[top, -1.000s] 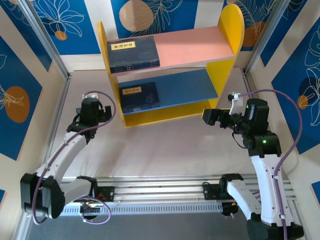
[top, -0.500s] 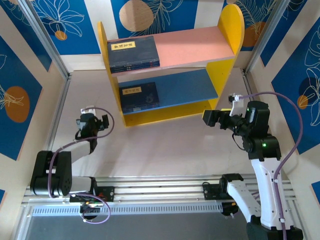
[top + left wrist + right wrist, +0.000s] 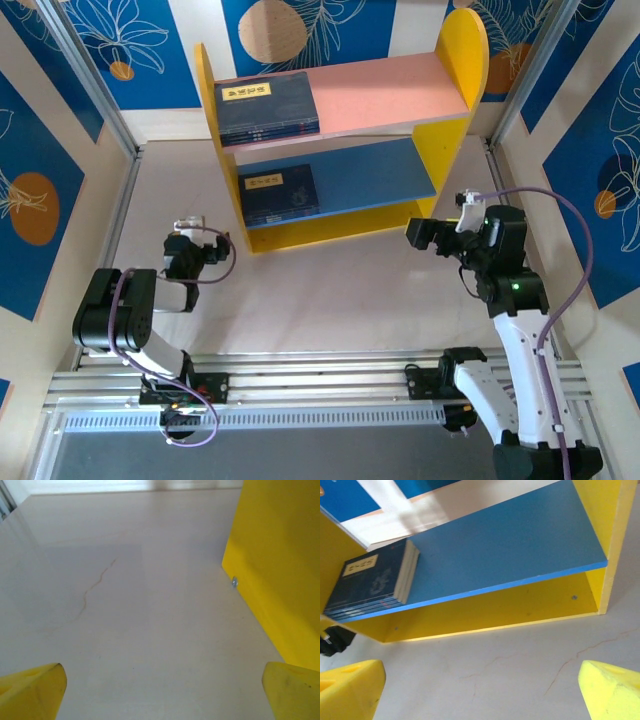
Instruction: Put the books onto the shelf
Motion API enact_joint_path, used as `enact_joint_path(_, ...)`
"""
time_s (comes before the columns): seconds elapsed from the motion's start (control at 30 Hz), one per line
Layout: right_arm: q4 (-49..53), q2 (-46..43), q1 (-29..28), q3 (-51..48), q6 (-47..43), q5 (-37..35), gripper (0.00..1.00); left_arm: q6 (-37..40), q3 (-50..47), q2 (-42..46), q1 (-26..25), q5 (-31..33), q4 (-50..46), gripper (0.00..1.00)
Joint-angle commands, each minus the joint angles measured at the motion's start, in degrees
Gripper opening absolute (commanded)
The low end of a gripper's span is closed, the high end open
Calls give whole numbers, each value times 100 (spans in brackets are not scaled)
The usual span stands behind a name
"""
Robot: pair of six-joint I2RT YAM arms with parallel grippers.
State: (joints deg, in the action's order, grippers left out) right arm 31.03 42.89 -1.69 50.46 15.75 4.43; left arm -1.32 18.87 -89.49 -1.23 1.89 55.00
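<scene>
Top external view: books (image 3: 267, 108) lie on both shelf (image 3: 400, 85) boards, task apparently complete (left gripper (image 3: 213, 246) and right gripper (image 3: 416, 234) gape wide, empty)

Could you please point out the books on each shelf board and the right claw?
books on the pink board (image 3: 266, 106): top external view, cover of the top book.
books on the blue board (image 3: 370, 582): right wrist view, navy top cover.
right claw (image 3: 481, 690): right wrist view, midway between its fingertips.
</scene>
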Motion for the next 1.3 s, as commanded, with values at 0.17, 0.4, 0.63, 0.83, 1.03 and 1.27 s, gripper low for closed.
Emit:
enact_joint_path(0.17,-2152,-71,-22,-1229,-528,-762,99,97,73,2,46,-197,197,100)
enact_joint_path(0.4,-4071,348,-17,-2425,-895,-837,99,97,73,2,47,-196,201,100)
enact_joint_path(0.63,-5672,1319,123,-3114,-1026,-1093,99,97,74,2,45,-198,200,100)
enact_joint_path(0.83,-6376,1727,209,-3272,-1012,-1034,99,97,73,2,45,-198,197,100)
enact_joint_path(1.03,-7073,2334,279,-3374,-878,-1015,99,97,77,2,49,-197,197,100)
enact_joint_path(1.27,-8021,3388,320,-3343,-784,-905,99,97,81,1,43,-202,197,100)
